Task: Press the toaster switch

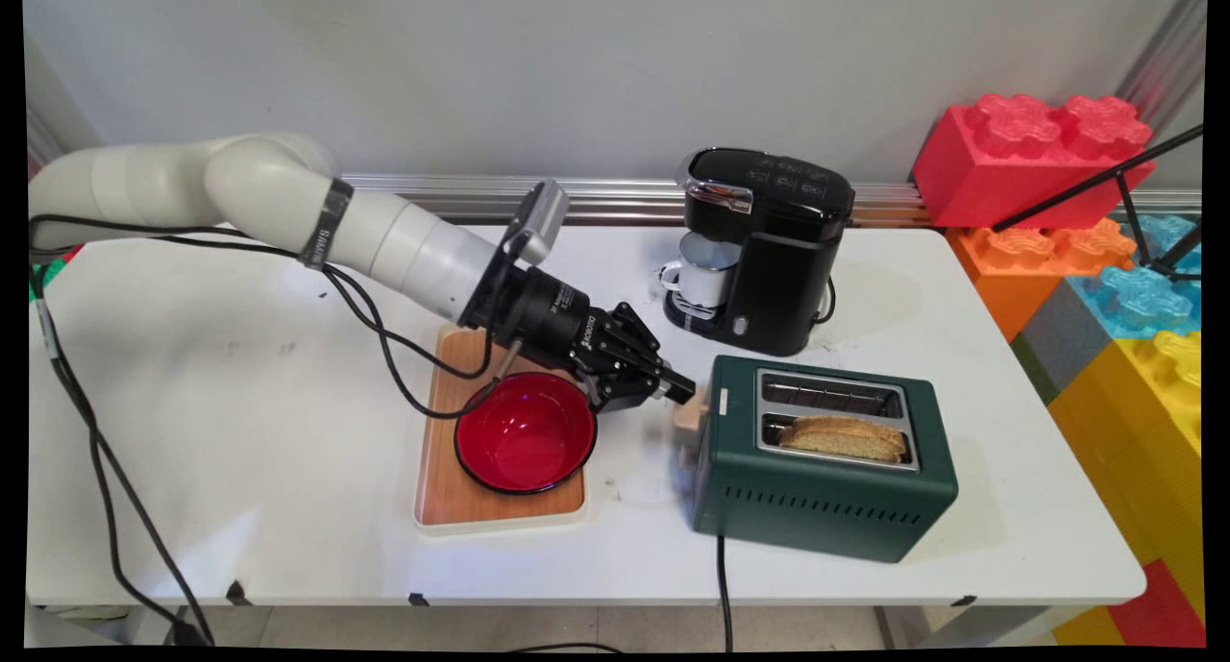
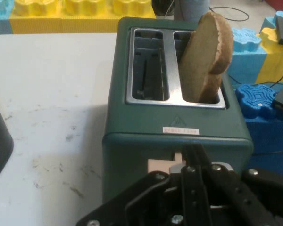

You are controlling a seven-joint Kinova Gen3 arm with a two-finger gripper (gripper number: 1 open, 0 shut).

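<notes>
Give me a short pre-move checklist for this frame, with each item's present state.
1. Gripper at the toaster's lever: ok, fingertips at the beige knob.
2. Fingers shut: ok, in the hand view.
3. Bread slice in the toaster: ok, near slot; far slot empty.
4. Lever down: no, still up.
5. Red bowl clear of hand: cannot tell, linkage overlaps its rim.
6. Mug seated in coffee maker: ok.

**A robotics lab staged as a kitchen**

A white bench [image 1: 240, 508] stands against a bare grey wall with an aluminium rail along its foot; a white robot arm [image 1: 384, 239] trailing black cables reaches over it; kitchen props sit on top, a green toaster [image 1: 817, 489], a black coffee machine [image 1: 769, 258], a red bowl [image 1: 524, 431] on a wooden tray [image 1: 452, 499]; oversized coloured toy blocks [image 1: 1028, 158] are stacked at the right.
</notes>
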